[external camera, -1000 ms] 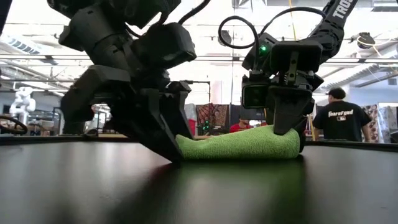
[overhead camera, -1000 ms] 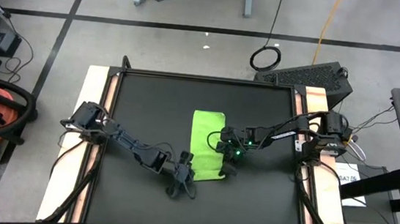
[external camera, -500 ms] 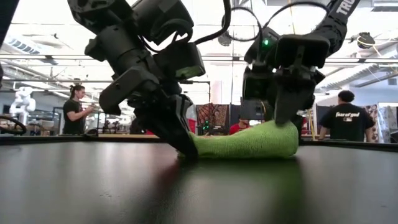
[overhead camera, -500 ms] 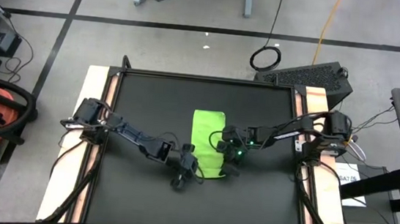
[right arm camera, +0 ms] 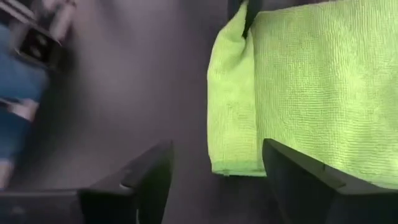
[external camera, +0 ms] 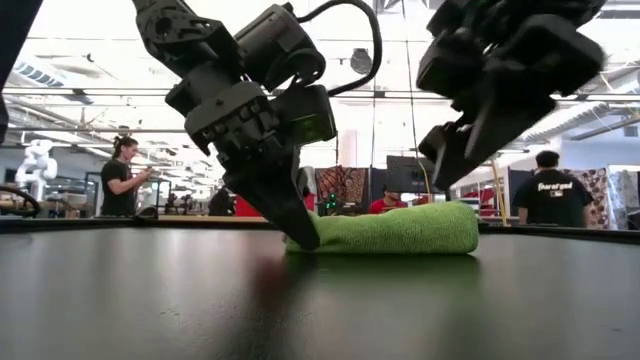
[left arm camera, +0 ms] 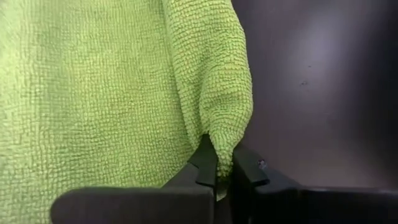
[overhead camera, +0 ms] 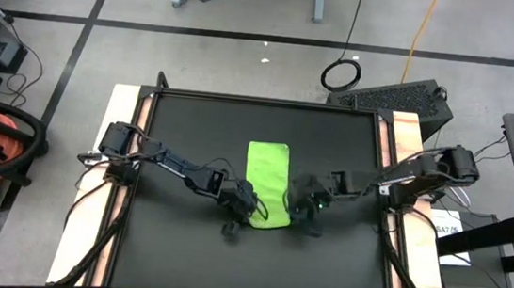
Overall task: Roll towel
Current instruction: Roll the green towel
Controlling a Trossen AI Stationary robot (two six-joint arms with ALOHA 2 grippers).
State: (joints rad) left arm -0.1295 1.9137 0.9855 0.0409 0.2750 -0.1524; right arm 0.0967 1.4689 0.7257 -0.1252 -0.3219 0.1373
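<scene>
Two grippers are at the towel's near end. My left gripper [left arm camera: 216, 177] is pinched shut on the near left corner of the towel [overhead camera: 268, 183], which lies as a narrow strip in the middle of the black mat [overhead camera: 182, 137], its near end already folded or rolled a little. My right gripper [right arm camera: 214, 186] hangs spread wide just beside the near right corner, holding nothing. I judge the cloth light, limp and nubbly: it should grip well but sag between holds. I would take both near corners at the edge, since a single pinch will likely twist the roll askew.
</scene>
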